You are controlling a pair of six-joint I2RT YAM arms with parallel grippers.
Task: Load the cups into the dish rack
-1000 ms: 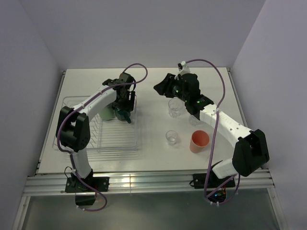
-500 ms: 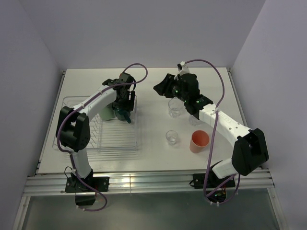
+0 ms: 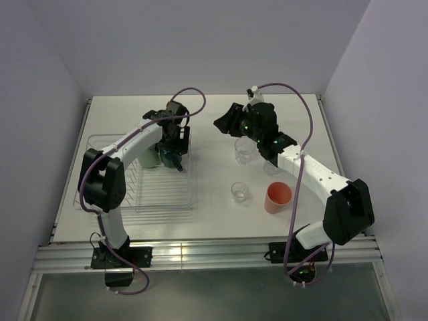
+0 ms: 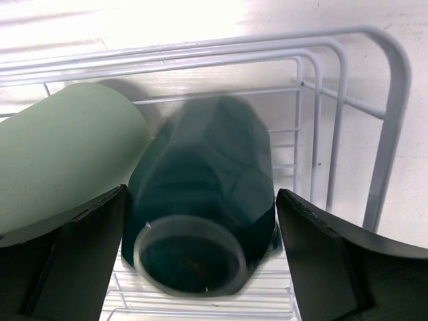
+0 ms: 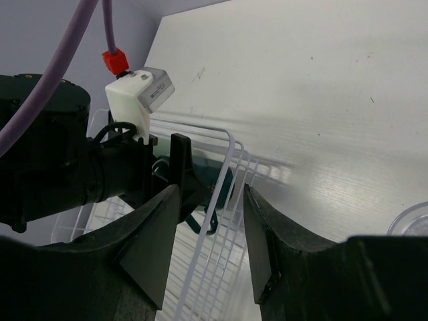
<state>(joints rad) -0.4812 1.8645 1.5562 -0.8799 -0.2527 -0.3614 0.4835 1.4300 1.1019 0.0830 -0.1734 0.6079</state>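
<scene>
The dish rack sits at the table's left. In its far right corner a pale green tumbler and a dark teal mug lie side by side. My left gripper hangs over the mug. In the left wrist view the mug lies base toward the camera beside the tumbler, between the open jaws of the left gripper, with a gap on its right side. My right gripper hovers open and holds nothing. A salmon-pink tumbler and clear glasses stand on the table.
The rack's white wire rim curves close to the right of the mug. In the right wrist view the right gripper looks toward the rack's wire corner and the left arm. A glass rim shows at lower right.
My left jaws have opened wider and let go of the teal mug, which looks blurred in the rack. The right arm has not moved.
</scene>
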